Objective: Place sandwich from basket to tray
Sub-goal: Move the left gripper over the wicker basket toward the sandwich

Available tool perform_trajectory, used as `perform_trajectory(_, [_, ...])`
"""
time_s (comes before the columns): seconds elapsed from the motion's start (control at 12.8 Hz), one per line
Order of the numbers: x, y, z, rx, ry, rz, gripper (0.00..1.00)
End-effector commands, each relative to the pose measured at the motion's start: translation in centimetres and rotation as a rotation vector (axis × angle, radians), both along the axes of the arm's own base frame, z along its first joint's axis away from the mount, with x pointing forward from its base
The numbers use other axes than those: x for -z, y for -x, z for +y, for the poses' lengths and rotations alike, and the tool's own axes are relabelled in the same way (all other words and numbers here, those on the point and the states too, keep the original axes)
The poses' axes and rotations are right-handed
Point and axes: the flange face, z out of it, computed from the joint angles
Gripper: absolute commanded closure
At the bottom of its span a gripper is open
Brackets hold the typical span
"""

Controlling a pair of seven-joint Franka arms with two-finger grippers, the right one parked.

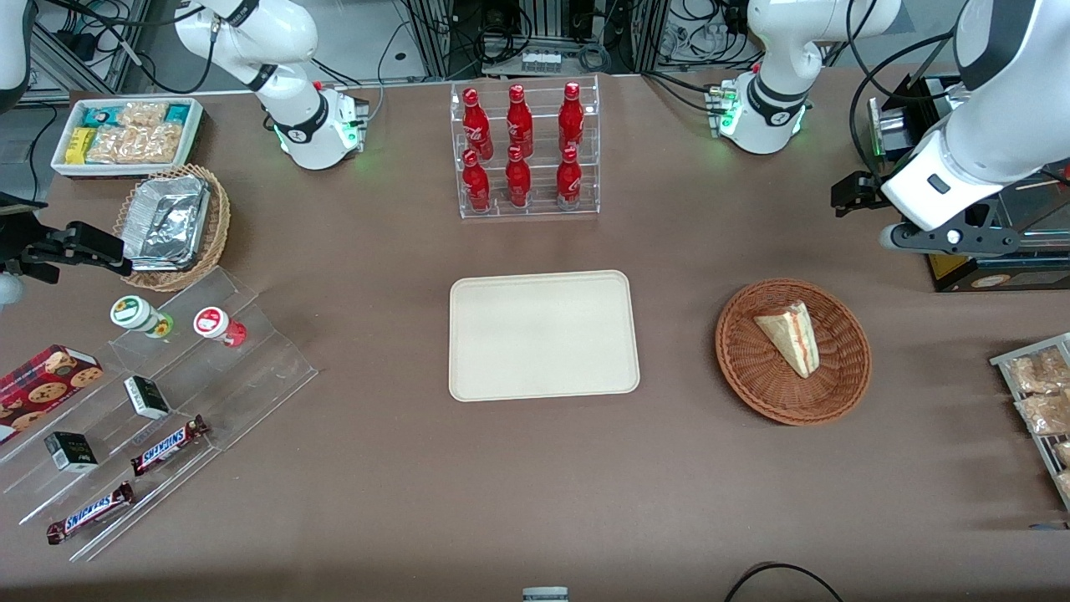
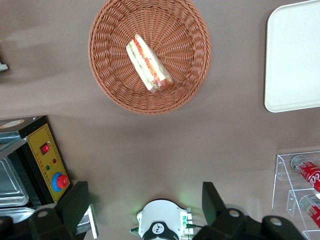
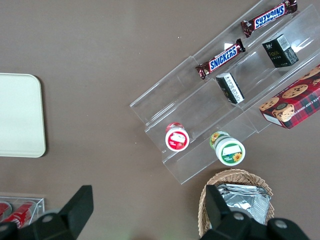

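Sandwich (image 1: pixel 790 336) lay untouched in basket (image 1: pixel 792 351).
My gripper (image 2: pixel 145 205) hovered high, fingers apart; next, descend, then carry to tray (image 1: pixel 543 335).

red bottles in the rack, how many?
6, all upright in the clear rack: three on its upper step, three on its lower. None looks hidden. Gripper open, above the table.
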Motion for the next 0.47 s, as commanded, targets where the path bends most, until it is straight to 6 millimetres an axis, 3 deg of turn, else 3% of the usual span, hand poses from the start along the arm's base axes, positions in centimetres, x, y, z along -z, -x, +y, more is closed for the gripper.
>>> perform_trajectory(0.0, [-0.7, 0.2, 0.0, -0.019, -0.004, -0.005, 0.00])
perform_trajectory(0.16, [-0.4, 0.1, 0.4, -0.026, -0.003, 0.003, 0.00])
perform_trajectory(0.39, [3.1, -0.5, 0.2, -0.019, -0.009, 0.009, 0.00])
